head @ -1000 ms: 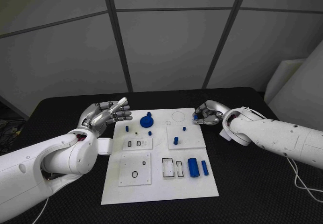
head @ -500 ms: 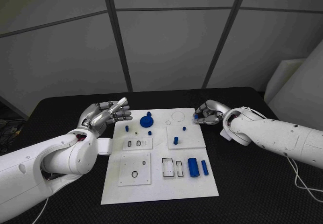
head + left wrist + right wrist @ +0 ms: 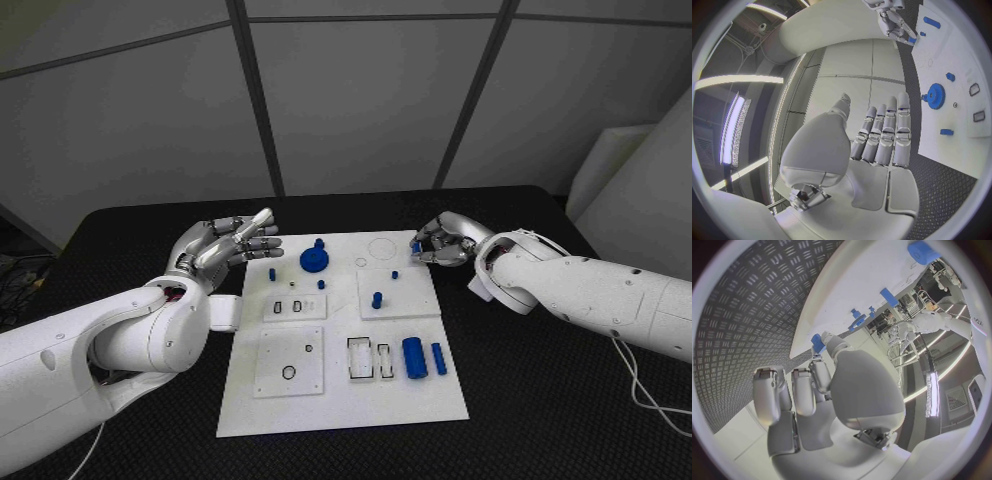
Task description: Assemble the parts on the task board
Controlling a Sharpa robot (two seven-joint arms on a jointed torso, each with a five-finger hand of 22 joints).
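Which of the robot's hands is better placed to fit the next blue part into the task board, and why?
Probably the right hand: it already pinches a small blue part at the task board far corner. The left hand is open and holds nothing.

Grey panelled wall (image 3: 361,90) fills the upper frame, split by dark seams. A black table (image 3: 519,400) with a textured top spans the lower half. White boards (image 3: 635,180) lean at right; a white cable (image 3: 642,385) trails lower right.
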